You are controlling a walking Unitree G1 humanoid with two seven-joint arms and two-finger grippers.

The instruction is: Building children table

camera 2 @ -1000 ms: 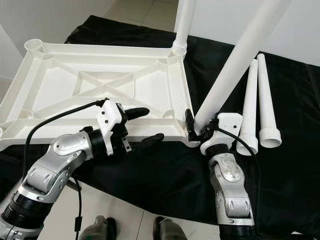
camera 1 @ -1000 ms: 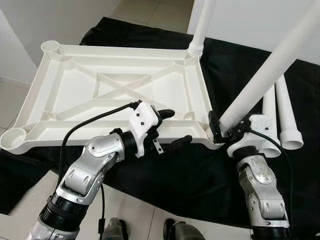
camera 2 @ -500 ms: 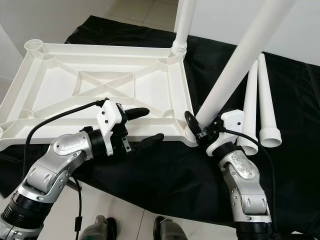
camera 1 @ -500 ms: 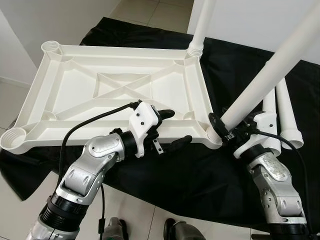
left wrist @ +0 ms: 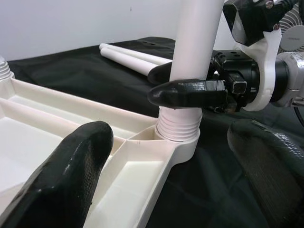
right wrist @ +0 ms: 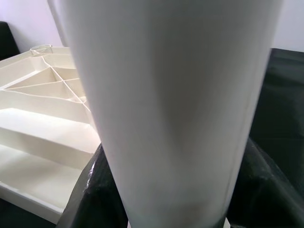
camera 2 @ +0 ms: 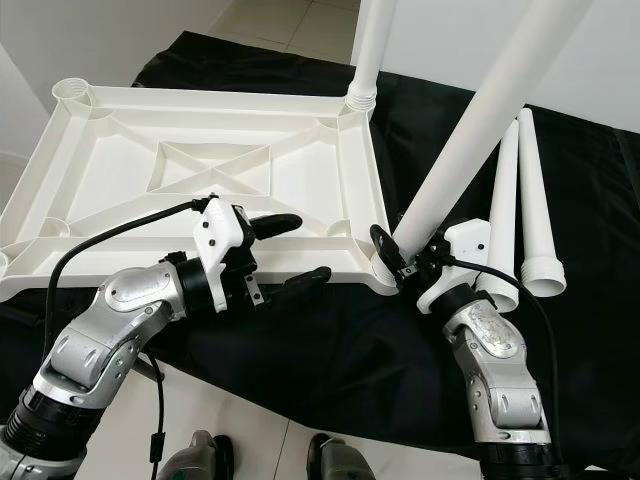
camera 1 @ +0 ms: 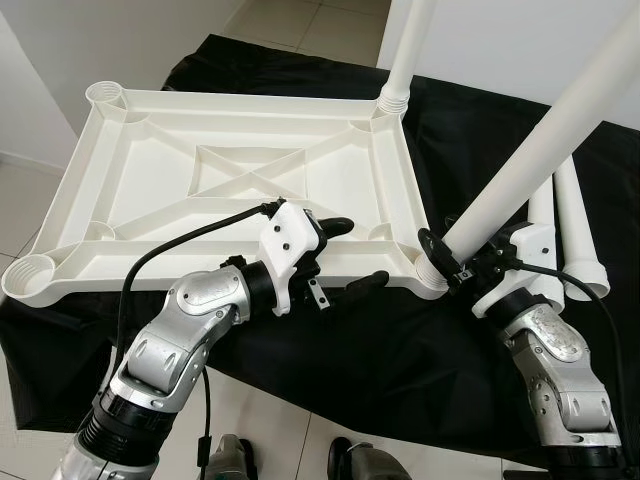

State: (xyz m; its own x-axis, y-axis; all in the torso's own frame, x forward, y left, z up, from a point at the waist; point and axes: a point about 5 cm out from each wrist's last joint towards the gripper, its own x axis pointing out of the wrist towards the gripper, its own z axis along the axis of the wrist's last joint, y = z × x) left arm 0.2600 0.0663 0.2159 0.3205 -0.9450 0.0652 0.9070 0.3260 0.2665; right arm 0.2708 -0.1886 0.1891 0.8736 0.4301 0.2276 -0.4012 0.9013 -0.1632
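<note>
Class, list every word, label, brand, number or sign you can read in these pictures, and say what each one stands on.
None: no readable text shows.
The white tabletop, the white legs, the black cloth and both grippers, left and right, bear no legible print.

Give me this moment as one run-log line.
right gripper: shut on leg, threaded end seated in near-right corner socket | left gripper: open, straddling tabletop near edge | spare legs: on cloth
</note>
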